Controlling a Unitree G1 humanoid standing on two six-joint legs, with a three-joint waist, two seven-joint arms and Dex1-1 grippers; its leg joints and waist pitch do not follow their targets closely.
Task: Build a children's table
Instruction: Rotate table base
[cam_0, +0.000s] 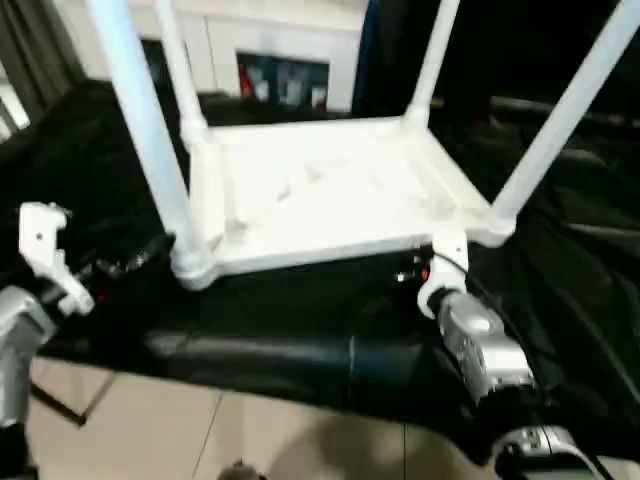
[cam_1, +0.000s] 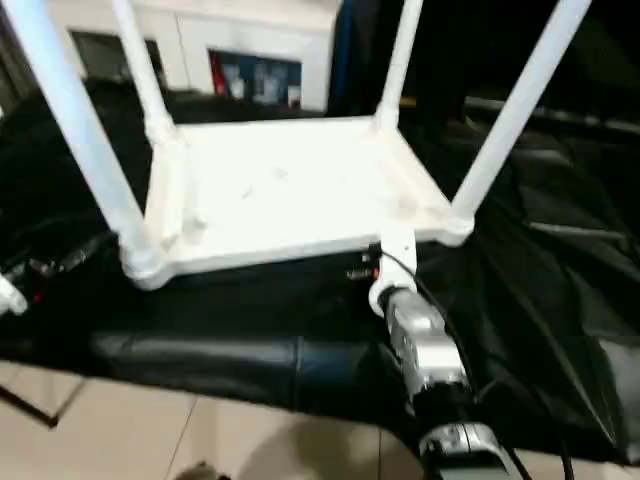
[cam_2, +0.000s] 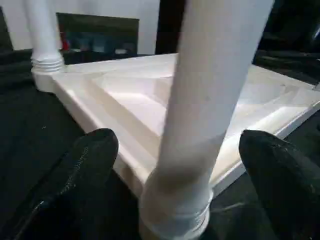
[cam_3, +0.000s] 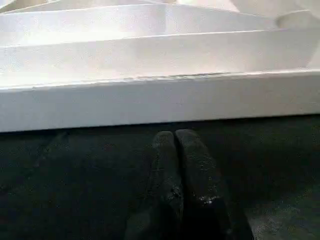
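Observation:
The children's table lies upside down on a black cloth, its white ribbed top (cam_0: 330, 190) facing up. Four white legs stand in the corner sockets: near left (cam_0: 150, 130), far left (cam_0: 180, 70), far right (cam_0: 435, 60) and near right (cam_0: 560, 120). My left gripper (cam_2: 180, 145) is open, and the near-left leg (cam_2: 200, 110) stands between its black fingers (cam_2: 95, 150) without touching either. My right gripper (cam_3: 175, 137) is shut with nothing in it. Its tips rest on the cloth just short of the top's near edge (cam_3: 160, 100), close to the near-right corner (cam_0: 480, 225).
The black cloth (cam_0: 280, 340) covers the work surface and hangs over its front edge, with beige floor (cam_0: 150, 420) below. A white cabinet (cam_0: 280, 50) with coloured items on a shelf stands behind the table. Cables run along my right forearm (cam_0: 480, 350).

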